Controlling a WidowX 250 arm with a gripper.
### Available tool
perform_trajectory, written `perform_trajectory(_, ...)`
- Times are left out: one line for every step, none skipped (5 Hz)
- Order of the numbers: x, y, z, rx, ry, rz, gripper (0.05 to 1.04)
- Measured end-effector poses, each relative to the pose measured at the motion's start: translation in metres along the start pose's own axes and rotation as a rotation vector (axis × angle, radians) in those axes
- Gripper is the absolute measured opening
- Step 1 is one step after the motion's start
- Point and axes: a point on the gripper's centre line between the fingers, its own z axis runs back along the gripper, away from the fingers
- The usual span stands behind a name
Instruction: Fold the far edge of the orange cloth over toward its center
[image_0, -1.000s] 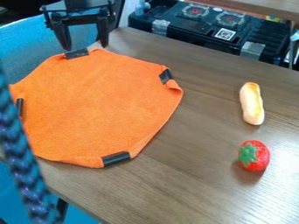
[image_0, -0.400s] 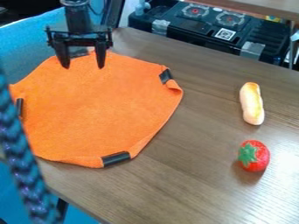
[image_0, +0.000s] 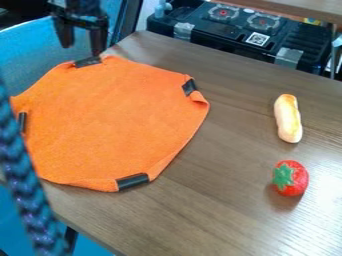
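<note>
Up at the upper left of the frame hangs the black gripper (image_0: 81, 49), its two fingers parted with a wide gap, and nothing is pinched there! Those fingers sit side by side across the view, the right-hand one a touch lower, and right below them comes the orange cloth (image_0: 110, 120). That's the nearest thing by far: it spreads from the gripper downward and a little to the right, filling much of the left half and reaching toward the middle of the frame. No strong long axis on this one, folks; it's a broad, many-sided sheet, fairly flat, its edges puckered here and there. The closest part is its top edge, with a black strip (image_0: 87, 61) just beneath the fingertips, lying nearly crosswise and tipping up slightly to the right, so it runs roughly along the line of the finger gap. Contact between gripper and cloth? Can't call it from this angle, and the height is just as hard to judge.

More black strips sit at the cloth's right, left and bottom edges. And away over on the right side of the wooden table (image_0: 220, 215), well apart from the gripper, a bread-like toy (image_0: 288, 118) stretches almost up and down the frame, with a red strawberry (image_0: 292, 179), green leaves facing left, below it.
</note>
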Motion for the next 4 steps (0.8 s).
perform_trajectory(0.002, -0.003, -0.002, -0.016, -0.018, -0.231, 1.001)
perform_trajectory(0.004, 0.001, -0.005, -0.031, -0.058, -0.266, 1.001)
perform_trajectory(0.007, 0.011, -0.009, 0.006, -0.066, -0.220, 1.001)
perform_trajectory(0.012, 0.019, -0.015, 0.050, -0.067, -0.220, 1.001)
